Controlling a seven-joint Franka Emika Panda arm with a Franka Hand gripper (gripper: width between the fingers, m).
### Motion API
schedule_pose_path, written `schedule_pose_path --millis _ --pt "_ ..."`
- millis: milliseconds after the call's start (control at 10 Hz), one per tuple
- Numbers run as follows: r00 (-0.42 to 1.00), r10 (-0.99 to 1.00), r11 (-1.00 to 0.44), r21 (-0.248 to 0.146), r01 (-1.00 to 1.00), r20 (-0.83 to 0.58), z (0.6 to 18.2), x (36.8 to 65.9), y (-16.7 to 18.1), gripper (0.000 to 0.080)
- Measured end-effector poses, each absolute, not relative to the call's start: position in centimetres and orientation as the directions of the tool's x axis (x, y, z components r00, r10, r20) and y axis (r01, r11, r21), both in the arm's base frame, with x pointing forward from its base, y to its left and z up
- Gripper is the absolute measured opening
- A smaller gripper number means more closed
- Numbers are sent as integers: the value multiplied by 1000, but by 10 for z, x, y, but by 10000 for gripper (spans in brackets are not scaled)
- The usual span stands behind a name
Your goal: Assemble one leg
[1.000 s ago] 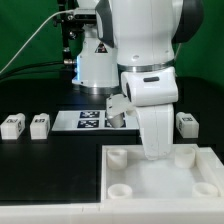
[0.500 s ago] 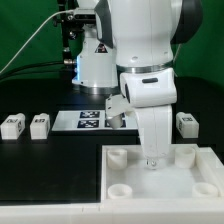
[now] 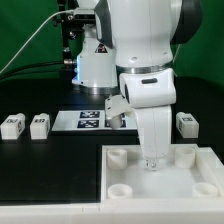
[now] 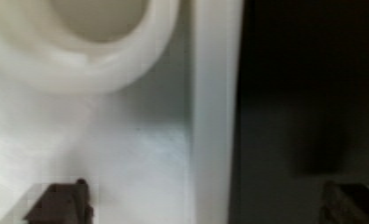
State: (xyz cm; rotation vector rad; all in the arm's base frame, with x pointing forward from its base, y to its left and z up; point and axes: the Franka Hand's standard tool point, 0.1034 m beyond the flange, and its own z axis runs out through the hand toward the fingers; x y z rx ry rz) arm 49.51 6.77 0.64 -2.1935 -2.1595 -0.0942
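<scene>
Three legs show in the exterior view, small white blocks with tags: two [image 3: 12, 125] [image 3: 39, 125] at the exterior view's left and one [image 3: 186, 123] at its right, all lying on the black table. My gripper [image 3: 151, 163] hangs low over the far edge of the large white tray [image 3: 195, 200], between its two far corner sockets. In the wrist view my gripper [image 4: 206, 205] is open, with dark fingertips [image 4: 58, 203] set wide apart and nothing between them. Below it lie the tray's rim [image 4: 213, 120] and one round socket [image 4: 92, 40].
The marker board [image 3: 86, 121] lies behind the tray, partly hidden by my arm. The robot base and a dark stand rise at the back. The tray's near sockets [image 3: 119, 187] lie toward the front.
My gripper has dropped slightly toward the tray's far edge. The legs have not moved.
</scene>
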Motion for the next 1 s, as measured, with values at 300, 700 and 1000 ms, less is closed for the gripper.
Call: schedule_pose_path --millis 300,700,1000 --pt "52 995 -52 -3 999 87 8 495 69 649" --pt "438 894 -440 3 898 92 43 480 117 649" --pt "665 739 -667 -20 745 107 49 477 144 649"
